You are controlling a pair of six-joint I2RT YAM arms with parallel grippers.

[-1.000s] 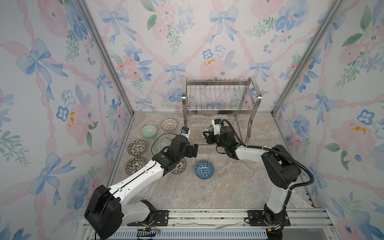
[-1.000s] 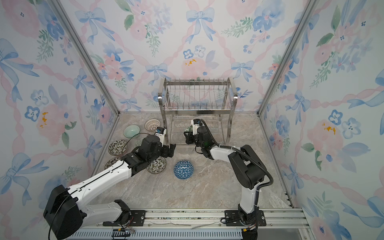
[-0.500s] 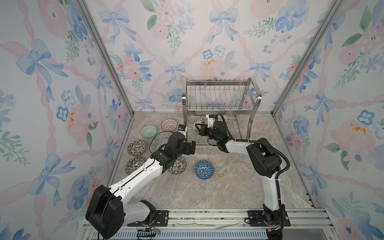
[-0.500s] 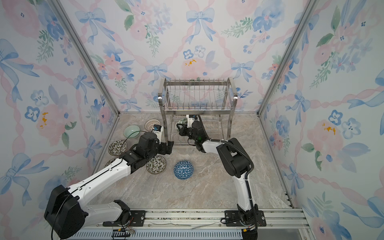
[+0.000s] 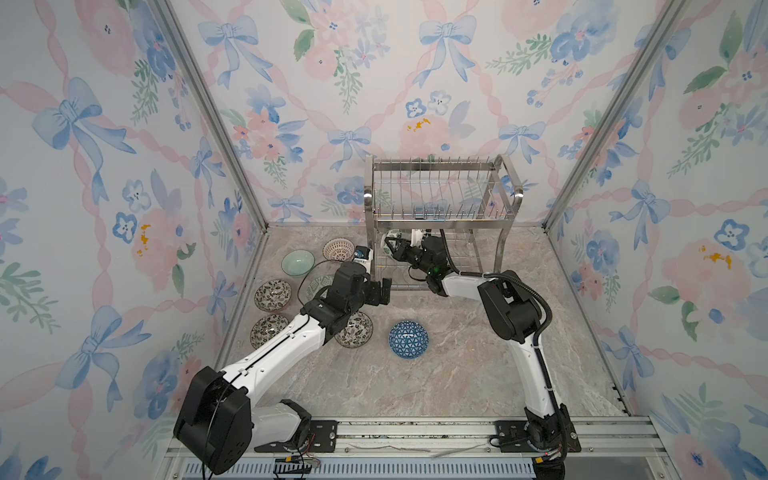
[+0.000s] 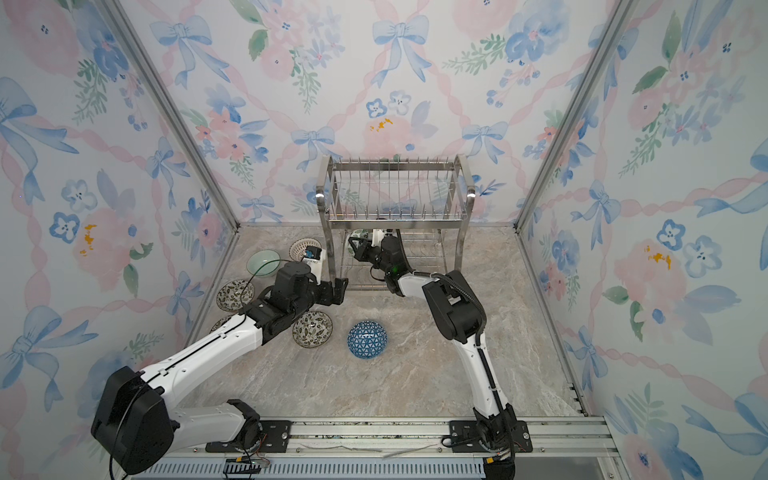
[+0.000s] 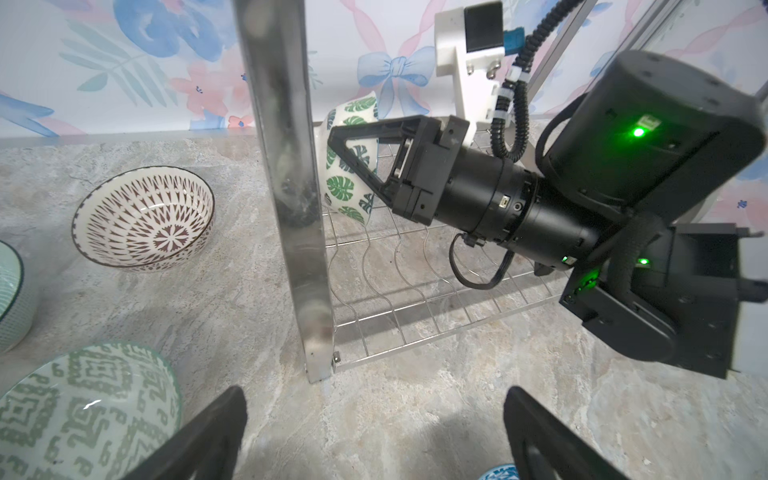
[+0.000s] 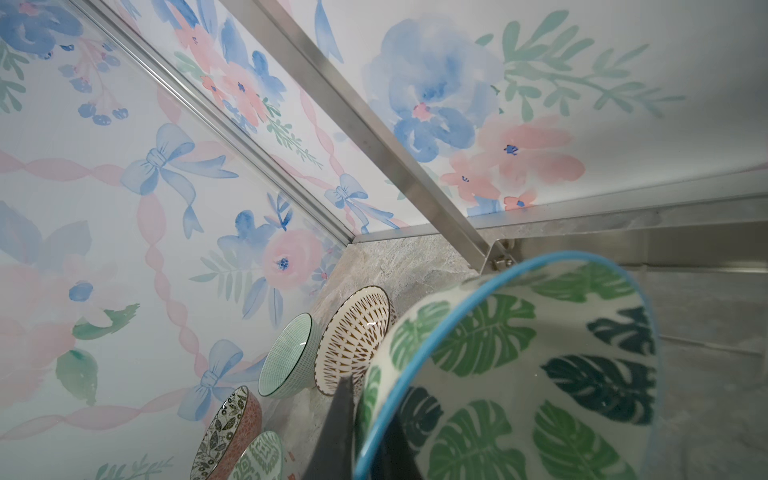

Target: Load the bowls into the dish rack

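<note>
Top view: claw [image 6: 356, 246], bowl [image 6: 356, 234] deeper in rack [image 6: 395, 166]

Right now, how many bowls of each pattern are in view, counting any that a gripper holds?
Dark floral bowls: 3
Red lattice bowl: 1
Pale green bowl: 1
Green geometric bowl: 1
Blue triangle bowl: 1
Green leaf bowl, held by the right gripper: 1
Total: 8

White links [image 5: 274, 349], black joints [image 5: 511, 307], ribbed black cable [image 7: 523, 120], green lights [image 7: 638, 132]
</note>
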